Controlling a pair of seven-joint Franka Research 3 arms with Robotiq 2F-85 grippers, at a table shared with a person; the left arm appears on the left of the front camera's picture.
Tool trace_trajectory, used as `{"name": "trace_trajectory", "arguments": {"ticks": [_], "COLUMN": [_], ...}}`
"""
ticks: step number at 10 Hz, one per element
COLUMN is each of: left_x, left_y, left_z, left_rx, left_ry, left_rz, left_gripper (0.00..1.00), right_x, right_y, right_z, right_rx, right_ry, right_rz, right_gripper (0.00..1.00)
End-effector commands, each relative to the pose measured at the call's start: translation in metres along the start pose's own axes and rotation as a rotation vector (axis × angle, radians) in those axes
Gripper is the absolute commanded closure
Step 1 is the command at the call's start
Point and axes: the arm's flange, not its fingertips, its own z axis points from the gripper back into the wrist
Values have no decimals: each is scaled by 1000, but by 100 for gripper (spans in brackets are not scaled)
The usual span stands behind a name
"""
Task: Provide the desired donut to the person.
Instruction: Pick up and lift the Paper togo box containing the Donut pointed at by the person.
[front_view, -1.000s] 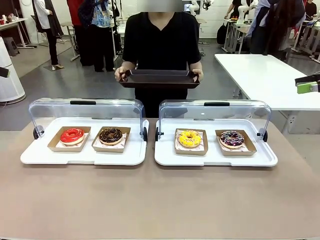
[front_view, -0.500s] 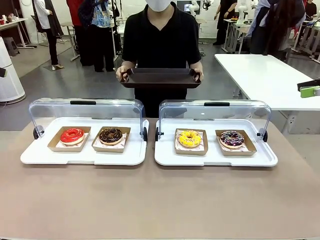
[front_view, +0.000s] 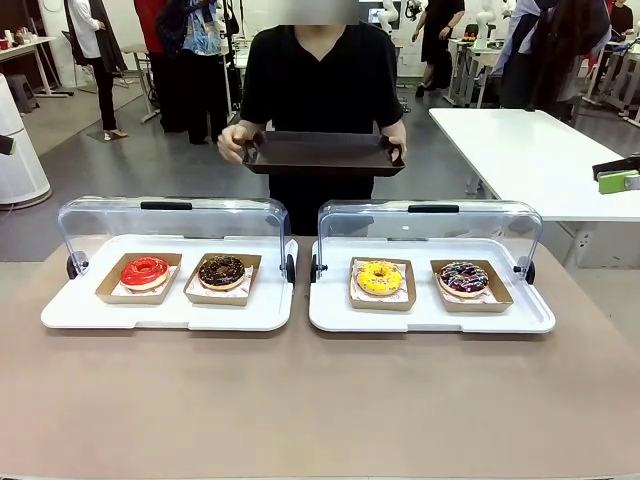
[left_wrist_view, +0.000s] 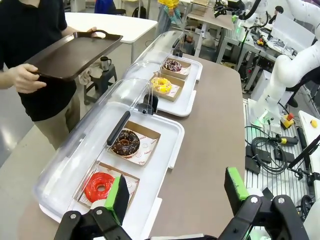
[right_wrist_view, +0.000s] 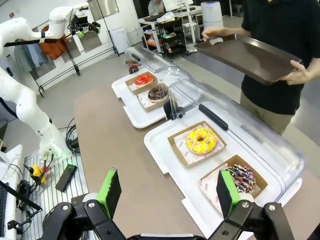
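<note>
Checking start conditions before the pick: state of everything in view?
Left lid: open
Right lid: open
Brown tray: empty, held by person
Red donut: in box
Chocolate donut: in box
Yellow donut: in box
Purple donut: in box
Left gripper: jaws open, empty
Right gripper: jaws open, empty

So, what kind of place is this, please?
Probably a robotics lab set up as a donut counter: a white robot arm with loose cables, worktables behind, donuts in trays with clear lids.
</note>
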Motion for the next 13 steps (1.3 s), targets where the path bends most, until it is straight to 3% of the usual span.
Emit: {"name": "trace_trajectory", "arguments": {"ticks": [1,11,13], "left_x": [1,1,14], "left_y": [-1,-1,-4], "left_z": [2,2,-2], "left_rx": [-5,-5,15], "left_ry": [-23,-23,48], "left_rz": [-13,-13,-28], "left_gripper": [0,0,0], "right_x": [1,1,1], "right_y": [-5,-5,-5], "right_z": [-1,-1,-1], "right_rx": [9,9,9], "right_ry": [-22,-22,-22], "right_rz": [17,17,17], "right_gripper": [0,0,0]}}
